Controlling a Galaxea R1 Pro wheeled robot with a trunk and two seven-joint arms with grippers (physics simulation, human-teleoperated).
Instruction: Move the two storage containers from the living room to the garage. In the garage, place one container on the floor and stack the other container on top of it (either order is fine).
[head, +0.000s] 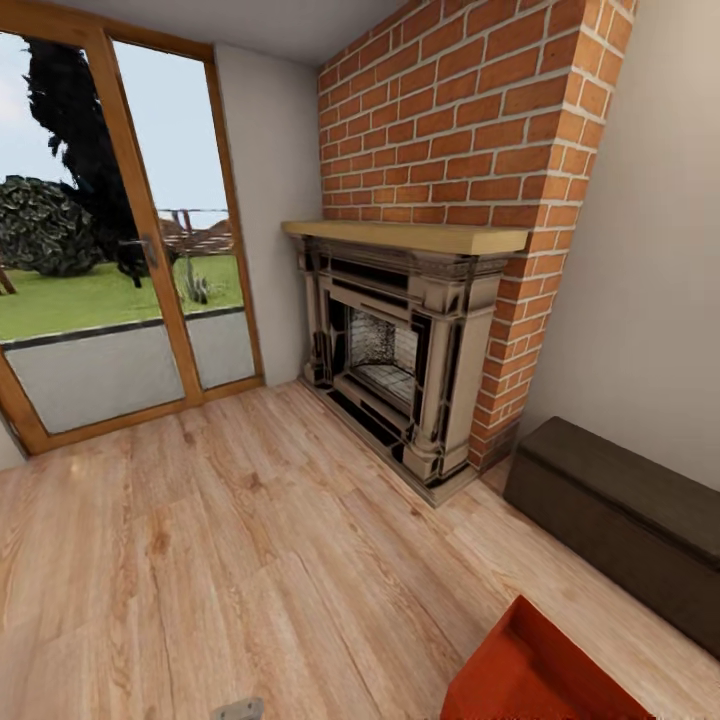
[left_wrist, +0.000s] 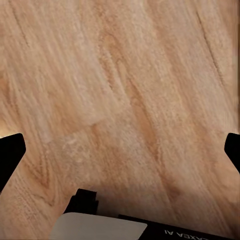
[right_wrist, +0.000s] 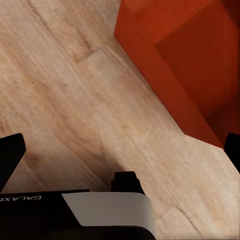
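Head view: the living room is in frame, with a light wood-plank floor (head: 250, 560) running up to a red-brick fireplace (head: 420, 350) topped by a pale wooden mantel (head: 405, 236). To the left of the fireplace stands a glass door (head: 110, 250) in a wooden frame, through which grass and dark shrubs are visible. To the right of the fireplace, against the white wall (head: 650, 250), sits a long low dark bench (head: 625, 520). One orange-red storage container (head: 540, 670) lies on the planks at the lower right of this view, just in front of the bench and apart from it; only part of it is in frame, cut off by the lower edge. A small grey piece of robot hardware (head: 238, 709) shows at the bottom edge; which part it is cannot be told. Left wrist view: the left gripper (left_wrist: 120, 150) hangs over bare planks, its two dark fingertips (left_wrist: 10, 155) at opposite edges of the frame, spread wide with nothing between them. Right wrist view: the right gripper (right_wrist: 120, 152) likewise has its fingertips (right_wrist: 10, 157) spread wide and holds nothing. It is above the planks, with a corner of the container (right_wrist: 190, 65) near it; the wall and inner bottom of the container are visible, and the gripper does not touch it.
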